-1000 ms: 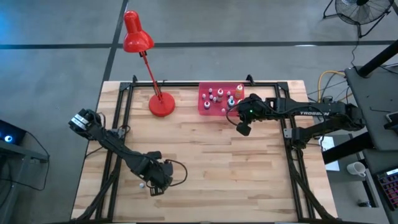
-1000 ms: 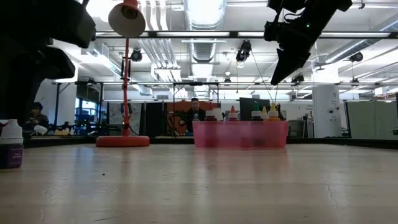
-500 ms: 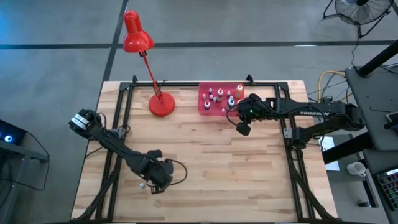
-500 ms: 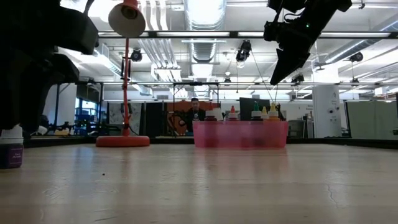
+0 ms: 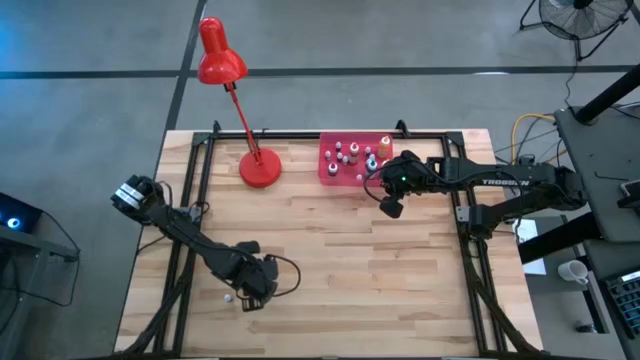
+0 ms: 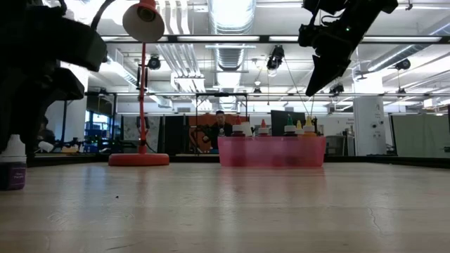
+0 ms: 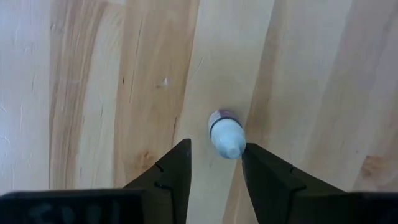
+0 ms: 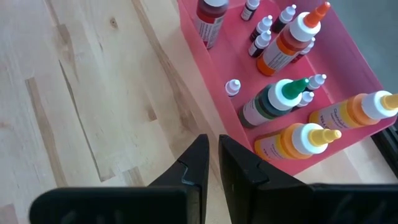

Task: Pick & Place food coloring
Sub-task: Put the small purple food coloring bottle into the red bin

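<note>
**Left wrist view: a little bottle stands between two open fingers**

Left wrist view looks straight down on one small food coloring bottle (image 7: 226, 133). It has a white cap and a dark band, and it stands upright on the wooden counter (image 7: 93, 93). The left gripper (image 7: 215, 171) hangs over it with its fingers (image 7: 171, 174) partly open. One finger is on each side of the bottle, and neither seems to press on it (the bottle sits a bit closer to one finger than the other). In the low view the same bottle (image 6: 12, 164) stands on the counter with the dark arm above it.

The right gripper (image 8: 211, 165) hangs in the air just beside the pink tray (image 8: 214, 81). Its fingers (image 8: 193, 165) are pressed nearly together and hold nothing. The tray wall is right past the fingertips.

The tray holds the other bottles. Beyond the fingertips stand two orange bottles with yellow caps (image 8: 295, 142), then a dark green bottle (image 8: 270, 102). Farther off are a tall orange-red bottle (image 8: 289, 40), a dark red one (image 8: 208, 15) and several tiny whitish ones (image 8: 232, 88).

In the high view the left gripper (image 5: 243, 296) is near the front of the counter (image 5: 330, 260) and the right gripper (image 5: 385, 205) is near the tray (image 5: 328, 170). A red lamp (image 5: 240, 110) stands on the counter, next to the tray.
</note>
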You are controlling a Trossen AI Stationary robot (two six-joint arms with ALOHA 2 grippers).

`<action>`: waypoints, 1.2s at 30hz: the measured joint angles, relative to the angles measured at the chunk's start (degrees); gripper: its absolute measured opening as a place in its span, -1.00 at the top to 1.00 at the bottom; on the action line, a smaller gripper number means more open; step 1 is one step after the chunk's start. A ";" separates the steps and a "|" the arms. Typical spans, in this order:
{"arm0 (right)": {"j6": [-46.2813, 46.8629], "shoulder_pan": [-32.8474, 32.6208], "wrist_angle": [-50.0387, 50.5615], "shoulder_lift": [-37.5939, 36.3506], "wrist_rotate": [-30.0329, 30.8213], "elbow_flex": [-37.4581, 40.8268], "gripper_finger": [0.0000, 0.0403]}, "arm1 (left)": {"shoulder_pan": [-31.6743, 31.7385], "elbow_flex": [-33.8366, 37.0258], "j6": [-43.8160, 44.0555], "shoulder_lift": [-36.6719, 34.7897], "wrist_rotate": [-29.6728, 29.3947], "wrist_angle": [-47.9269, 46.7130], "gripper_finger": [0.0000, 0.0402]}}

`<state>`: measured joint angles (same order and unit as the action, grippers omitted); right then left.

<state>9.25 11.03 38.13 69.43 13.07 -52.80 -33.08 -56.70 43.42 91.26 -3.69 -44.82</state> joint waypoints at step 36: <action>3.13 0.00 -0.19 -0.43 -1.16 0.46 0.86 | 2.97 0.81 3.11 -0.01 2.01 2.88 0.84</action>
<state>12.37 11.03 37.94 69.00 11.92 -52.33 -30.11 -55.89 46.53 91.25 -1.67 -41.94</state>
